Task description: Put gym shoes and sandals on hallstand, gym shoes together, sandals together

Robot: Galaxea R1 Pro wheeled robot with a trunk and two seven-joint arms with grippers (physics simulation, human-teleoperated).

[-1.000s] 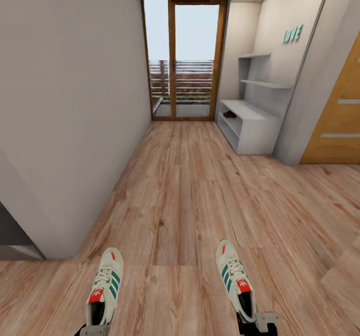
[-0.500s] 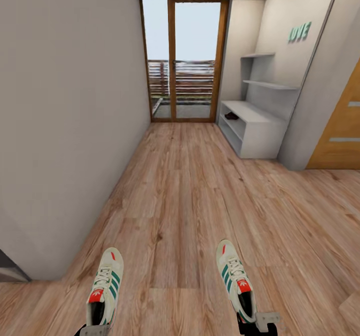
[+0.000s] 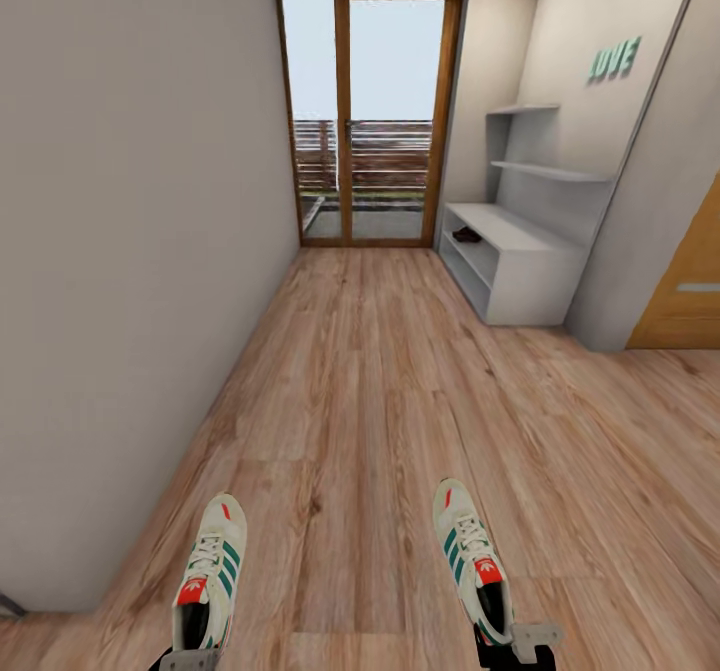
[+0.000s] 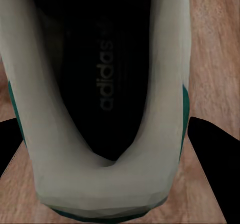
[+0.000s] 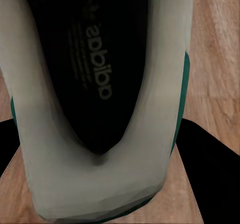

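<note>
Left shoe (image 3: 208, 576): carried low at the left of the head view, toe pointing forward down the corridor, heel toward the robot; long axis runs along the line of travel.
Right shoe (image 3: 472, 563): carried level with the first, toe forward, well apart from it across the floor (image 3: 360, 401).
Left gripper (image 3: 188, 659): at the shoe's heel; in the left wrist view the dark fingers (image 4: 210, 159) flank the heel collar, apparently pinching the shoe, though contact itself is hard to see.
Right gripper (image 3: 515, 646): same arrangement at the other heel; fingers (image 5: 210, 154) either side of the collar, looks clamped on it.
Rack (image 3: 515, 266): white, low, two open tiers, ahead and to the right against the right-hand wall, wall shelves (image 3: 550, 169) above. Well away from both shoes.
Sandal (image 3: 466, 235): a small dark shape on the shelf under the rack's top, near its far end; too small to tell whether one or two.
Key relation: rack lies forward-right of both grippers, so the right arm is the nearer one; shoes' long axes run parallel to the rack's front edge, so a turn toward the rack seems needed before placing.
Beyond: glazed door (image 3: 365, 111) at corridor end, plain wall (image 3: 120, 201) at left.
</note>
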